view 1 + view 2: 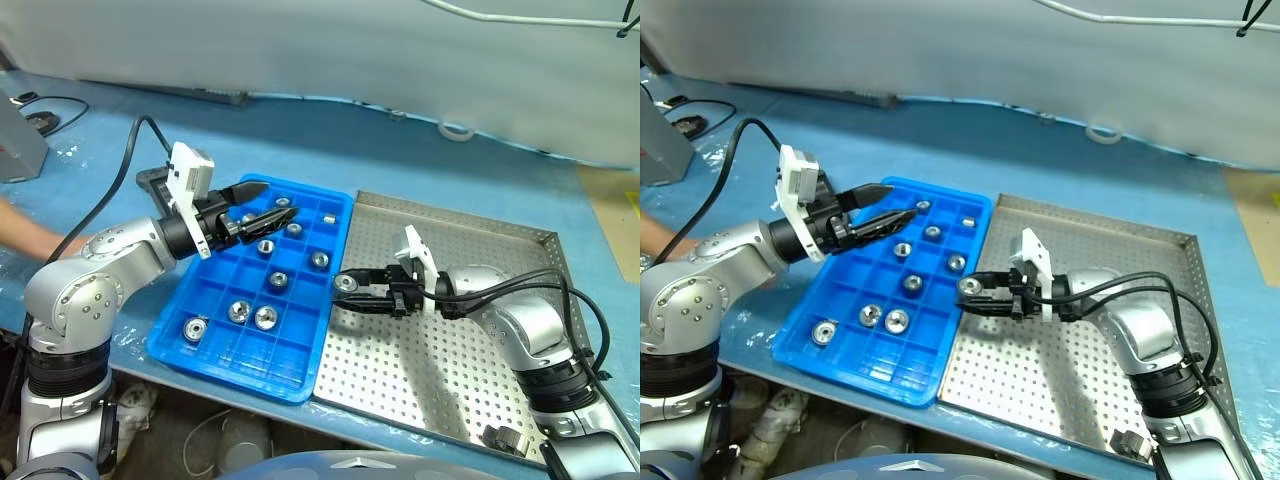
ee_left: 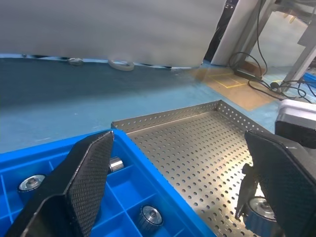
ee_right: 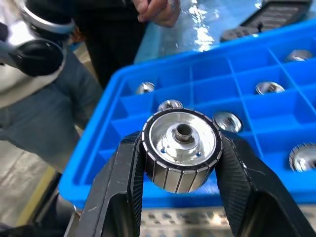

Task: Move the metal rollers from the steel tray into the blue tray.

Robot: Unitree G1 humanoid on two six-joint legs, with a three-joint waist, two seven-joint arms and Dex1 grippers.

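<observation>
Right end effector [image 1: 345,286] clamps a metal roller [image 3: 181,149], bore axis roughly upright, over the steel tray [image 1: 480,370] edge; blue tray [image 1: 225,350] at 9 o'clock; left end effector [image 1: 262,203] open above it.

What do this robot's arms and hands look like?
Silver-grey rounded arm shells with black joint bands. Each hand, left hand and right hand, has two black textured fingers and a white wrist camera block. Black cables loop along both arms.

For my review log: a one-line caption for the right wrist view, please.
Right gripper clamps a metal roller just short of the blue tray, several compartments already filled.
</observation>
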